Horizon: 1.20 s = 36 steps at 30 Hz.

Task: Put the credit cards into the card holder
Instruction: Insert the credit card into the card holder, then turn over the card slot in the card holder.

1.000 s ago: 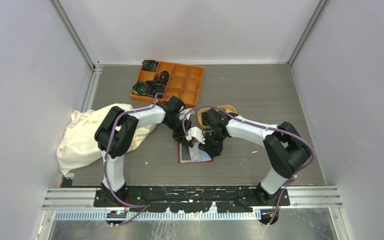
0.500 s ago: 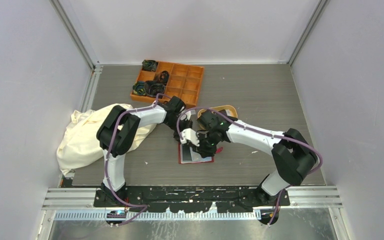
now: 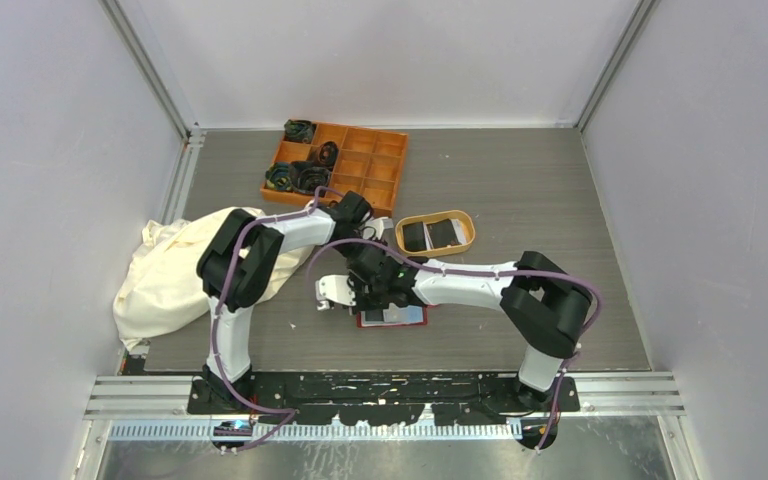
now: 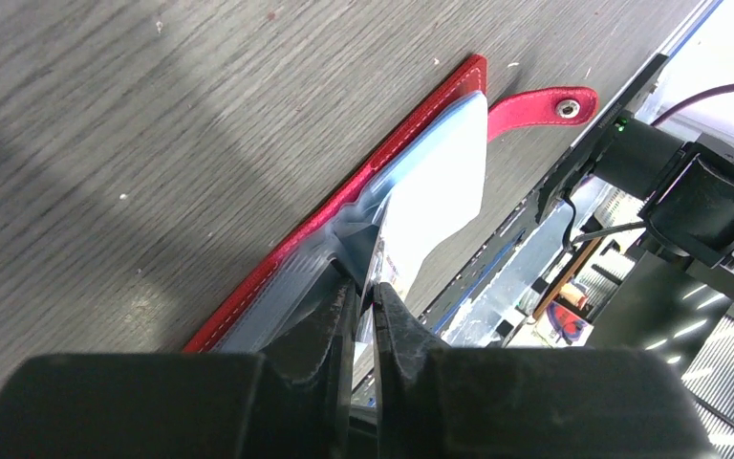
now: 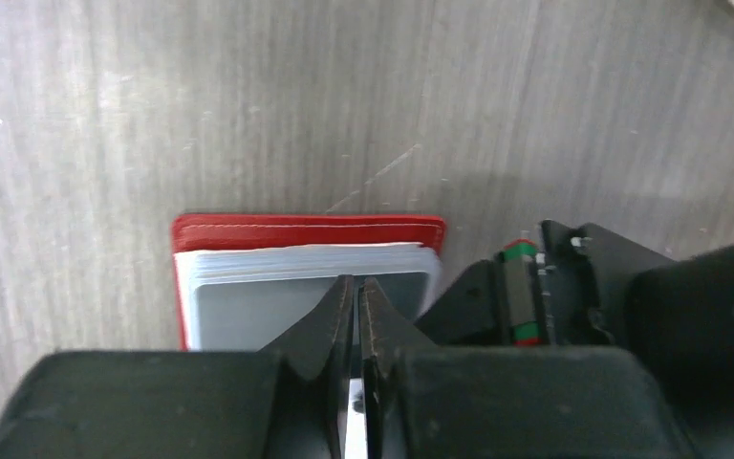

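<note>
The red card holder (image 3: 407, 319) lies open on the table, its grey and light-blue pockets up. My left gripper (image 4: 368, 287) is shut on one pocket leaf (image 4: 440, 182) and holds it lifted; the snap tab (image 4: 543, 103) sticks out beyond. My right gripper (image 5: 356, 283) is shut with no card seen in it, its tips right above the stacked pockets (image 5: 306, 263) of the holder (image 5: 306, 232). Two black credit cards (image 3: 415, 236) (image 3: 447, 232) lie in the tan oval tray (image 3: 401, 237). Both grippers crowd over the holder's far left part in the top view.
An orange compartment box (image 3: 360, 170) with dark coiled items stands at the back left. A cream cloth bag (image 3: 165, 275) lies at the left, beside the left arm. The table's near edge runs just below the holder.
My right arm has swung left across the holder, uncovering the tan tray and its two black cards. The left gripper has stayed at the holder.
</note>
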Motion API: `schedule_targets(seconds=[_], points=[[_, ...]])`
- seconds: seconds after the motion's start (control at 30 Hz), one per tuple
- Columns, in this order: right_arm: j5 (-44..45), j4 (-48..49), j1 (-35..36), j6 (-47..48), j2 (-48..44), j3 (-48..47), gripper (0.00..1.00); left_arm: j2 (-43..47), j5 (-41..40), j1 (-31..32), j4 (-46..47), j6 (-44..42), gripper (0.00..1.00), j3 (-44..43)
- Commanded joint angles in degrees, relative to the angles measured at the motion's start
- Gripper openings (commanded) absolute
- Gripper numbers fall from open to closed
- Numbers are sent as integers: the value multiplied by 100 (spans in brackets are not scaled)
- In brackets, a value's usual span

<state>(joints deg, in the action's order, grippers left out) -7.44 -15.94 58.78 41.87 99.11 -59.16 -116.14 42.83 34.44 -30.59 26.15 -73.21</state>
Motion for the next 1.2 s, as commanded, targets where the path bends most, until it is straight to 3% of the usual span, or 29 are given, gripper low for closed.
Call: schedule_targets(seconds=[0.0, 0.27, 0.63, 0.93, 1.17], points=[[971, 420, 19, -20, 107, -67, 12, -207, -236, 70, -122, -251, 14, -77], [1169, -253, -32, 306, -39, -11, 12, -216, -232, 65, -128, -266, 16, -91], [155, -1282, -701, 471, -506, 155, 12, -140, -266, 59, -103, -221, 20, -49], [42, -1558, -889, 499, -542, 172, 12, 423, -560, 49, -190, -175, 26, 59], [-2060, -2211, -1553, 376, -1349, 63, 17, 1362, -854, 54, 107, -22, 26, 426]])
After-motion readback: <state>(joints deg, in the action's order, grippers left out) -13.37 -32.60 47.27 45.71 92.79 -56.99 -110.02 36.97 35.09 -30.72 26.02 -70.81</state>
